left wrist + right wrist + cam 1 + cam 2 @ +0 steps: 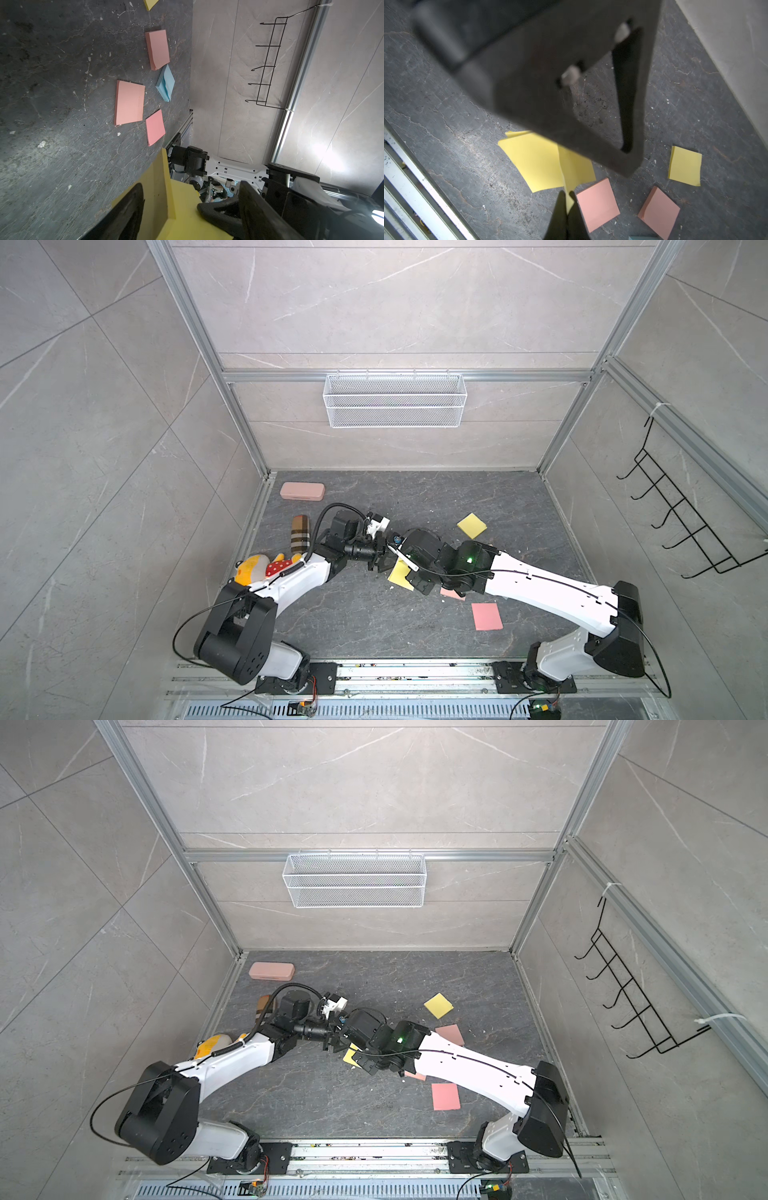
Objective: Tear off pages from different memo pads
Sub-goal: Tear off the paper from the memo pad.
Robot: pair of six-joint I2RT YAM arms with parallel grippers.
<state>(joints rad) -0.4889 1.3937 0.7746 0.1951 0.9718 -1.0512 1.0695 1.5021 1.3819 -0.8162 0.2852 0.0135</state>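
Note:
Mid-table in both top views, my two grippers meet over a yellow memo pad (400,572) (350,1056). My left gripper (376,564) (187,214) stands open with the pad's block (158,197) between its fingers. My right gripper (409,572) (566,199) is shut on a yellow page (569,187) peeled up from the pad. A second yellow pad (472,525) (685,166) lies farther back. A thick pink pad (158,48), two more pink squares (129,102) (155,127) and a creased light blue one (166,83) lie to the right.
A pink case (302,491) lies at the back left, with a plaid cylinder (301,535) and a plush toy (253,568) by the left wall. A white wire basket (395,400) hangs on the back wall, a black hook rack (681,522) on the right.

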